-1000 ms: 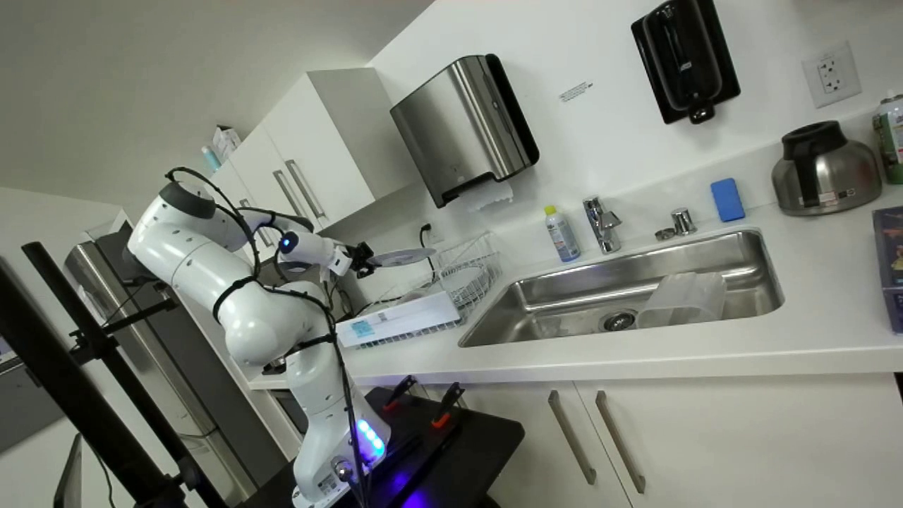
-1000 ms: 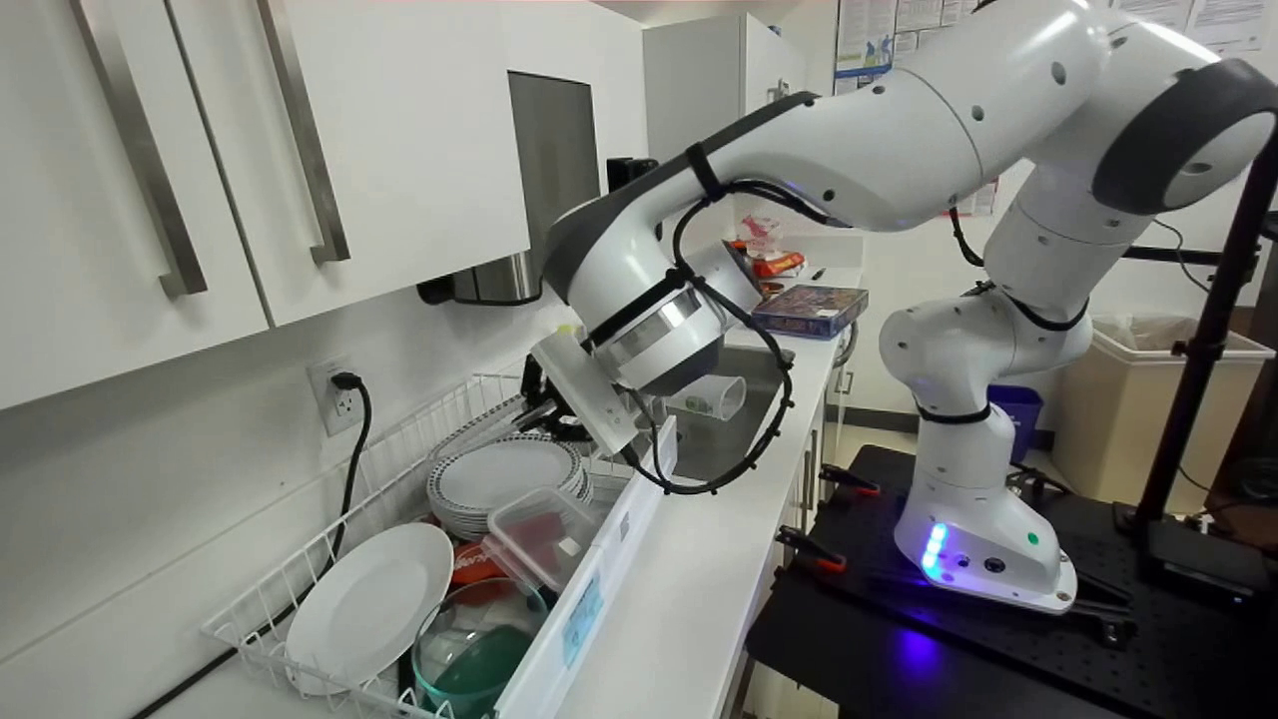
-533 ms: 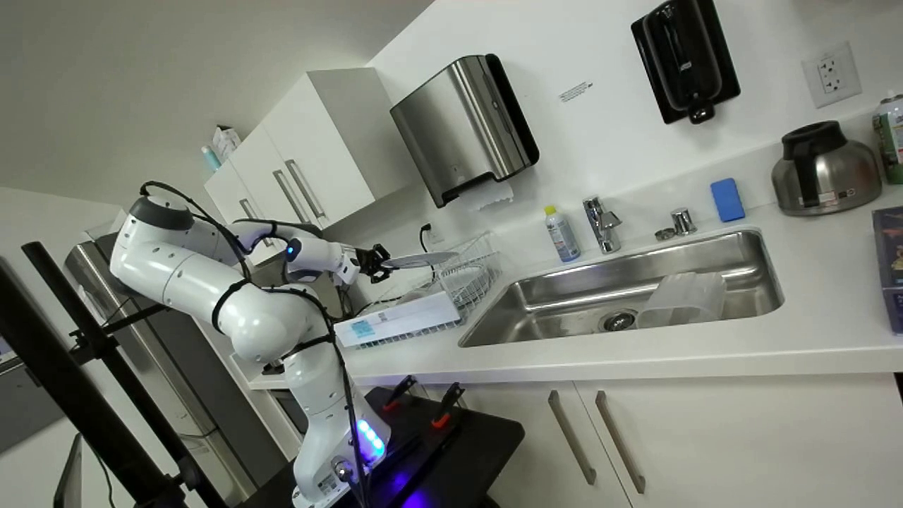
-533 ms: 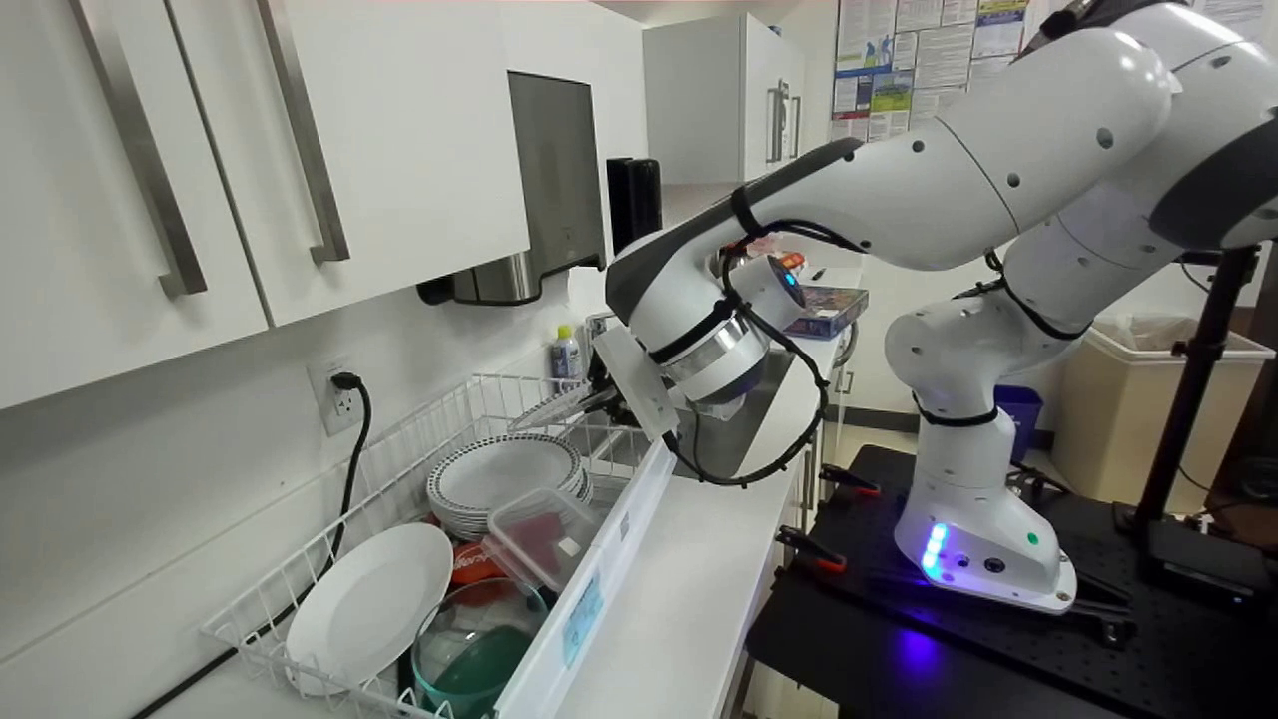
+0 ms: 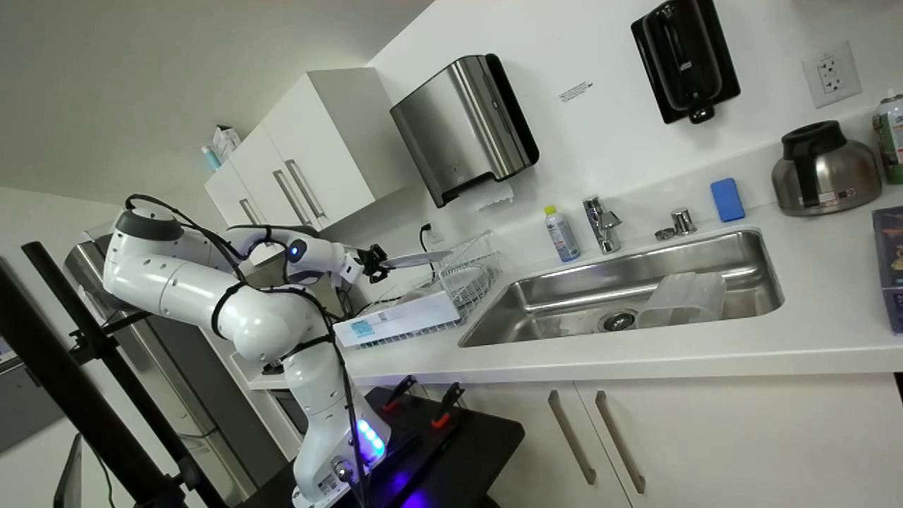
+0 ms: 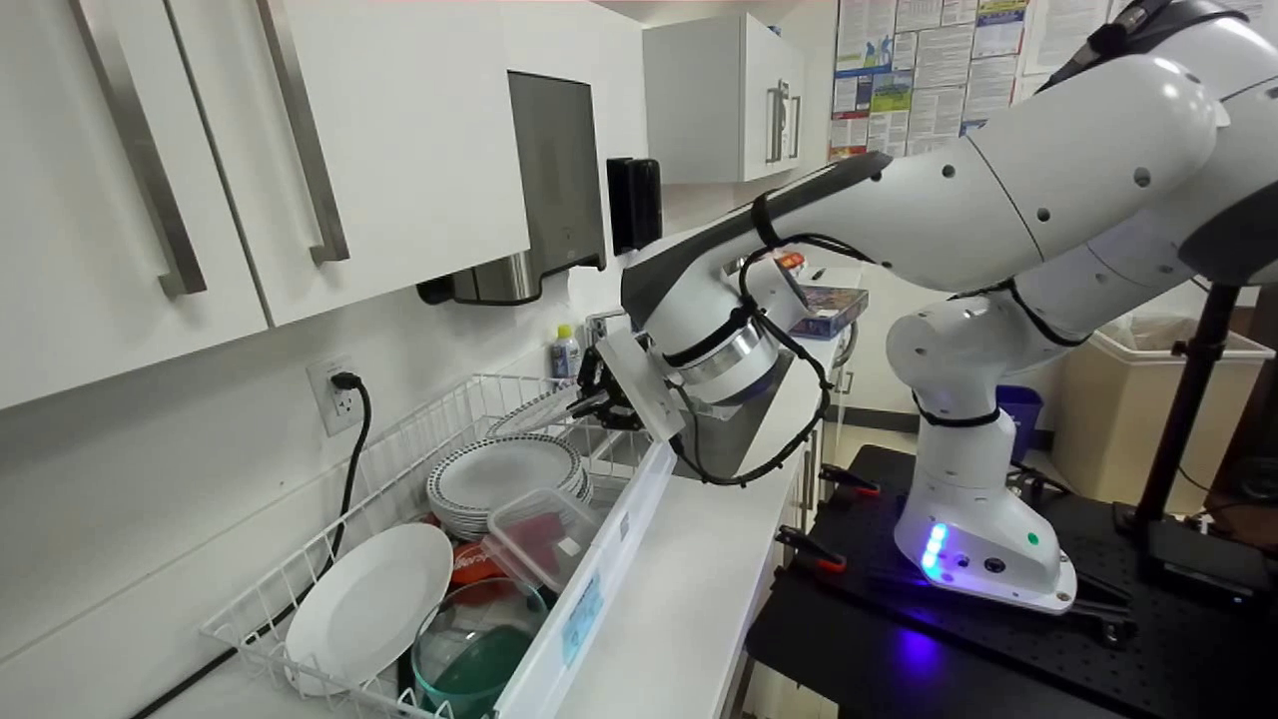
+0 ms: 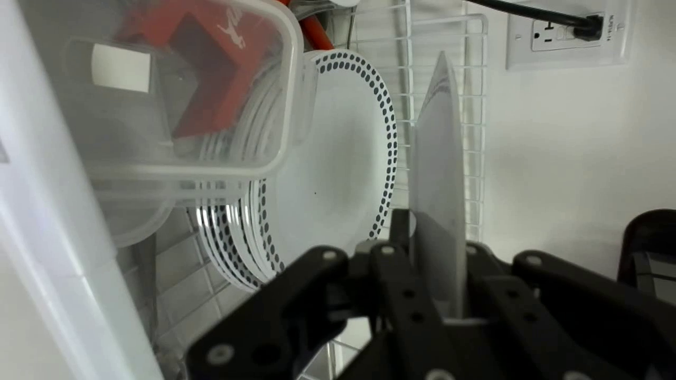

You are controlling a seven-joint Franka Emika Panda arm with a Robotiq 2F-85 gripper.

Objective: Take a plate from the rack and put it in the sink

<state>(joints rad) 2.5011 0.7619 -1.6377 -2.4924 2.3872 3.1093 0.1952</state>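
Claw (image 7: 436,250) clamped on the plate (image 7: 437,169) by its edge, over the rack (image 5: 474,282). We should lift clear first, swing across smoothly, then lower into the sink (image 5: 575,291) beside the plastic tub (image 5: 683,302), letting go only once it rests.

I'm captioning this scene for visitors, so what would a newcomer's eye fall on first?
Most likely the big white robot arm, whose gripper holds a plate above the dish rack. Next, perhaps, the steel sink set in the counter, with a cloudy plastic container lying in it, and the shiny towel dispenser on the wall.
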